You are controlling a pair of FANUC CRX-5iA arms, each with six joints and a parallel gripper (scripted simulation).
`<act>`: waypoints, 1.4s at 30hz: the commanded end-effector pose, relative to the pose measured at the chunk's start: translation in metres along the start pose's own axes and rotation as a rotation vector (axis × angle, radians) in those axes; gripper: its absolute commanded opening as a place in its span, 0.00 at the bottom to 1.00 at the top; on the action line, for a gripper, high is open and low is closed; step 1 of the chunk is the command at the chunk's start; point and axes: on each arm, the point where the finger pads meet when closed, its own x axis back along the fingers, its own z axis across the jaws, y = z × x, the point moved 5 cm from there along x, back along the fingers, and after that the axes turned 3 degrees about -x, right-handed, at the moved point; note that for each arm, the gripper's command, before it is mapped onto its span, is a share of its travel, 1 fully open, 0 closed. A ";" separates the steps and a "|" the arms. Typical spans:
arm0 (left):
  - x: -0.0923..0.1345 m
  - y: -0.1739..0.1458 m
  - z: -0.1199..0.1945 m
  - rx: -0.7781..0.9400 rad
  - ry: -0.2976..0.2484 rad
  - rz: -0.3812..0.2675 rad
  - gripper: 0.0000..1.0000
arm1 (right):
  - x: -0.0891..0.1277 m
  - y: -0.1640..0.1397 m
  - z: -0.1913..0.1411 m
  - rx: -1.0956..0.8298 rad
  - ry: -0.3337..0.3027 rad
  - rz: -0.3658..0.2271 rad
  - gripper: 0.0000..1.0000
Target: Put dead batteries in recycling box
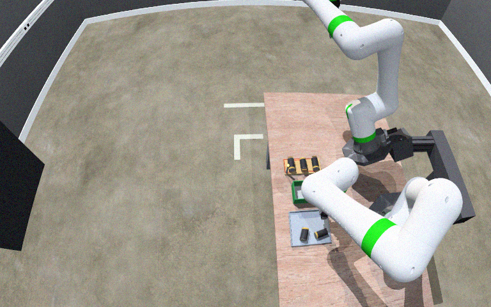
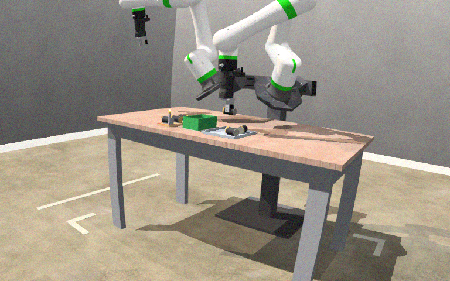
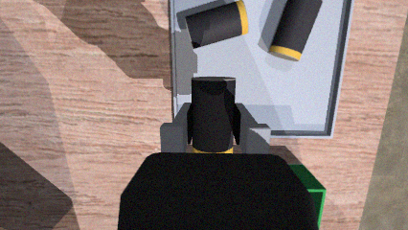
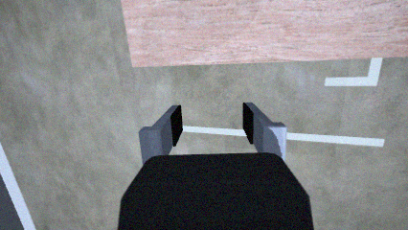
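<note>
My left gripper (image 3: 213, 115) (image 2: 228, 108) is shut on a black battery (image 3: 214, 103) with a yellow band, held level above the table near the tray's edge. Two batteries lie in the grey tray (image 1: 300, 219) (image 3: 306, 96): one (image 1: 304, 234) (image 2: 232, 131) (image 3: 296, 26) towards the front, one (image 1: 321, 233) (image 3: 217, 24) further back. Three batteries (image 1: 291, 164) (image 1: 303, 164) (image 1: 315, 163) sit in the holder board (image 1: 297, 167). The bulb (image 1: 288, 165) (image 2: 169, 112) looks yellow. The green box (image 2: 198, 122) (image 1: 293, 192) stands upright; its inside is partly hidden. My right gripper (image 4: 212, 116) (image 2: 143, 42) is open and empty.
The box stands between the holder board and the tray on the wooden table (image 1: 303, 119) (image 2: 298, 148). The left arm (image 1: 344, 202) reaches over the box and the tray's back edge. The right gripper is high, beyond the table's end.
</note>
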 end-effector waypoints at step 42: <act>-0.039 0.003 0.004 0.003 0.005 -0.001 0.57 | 0.001 0.000 0.000 -0.001 0.000 -0.002 1.00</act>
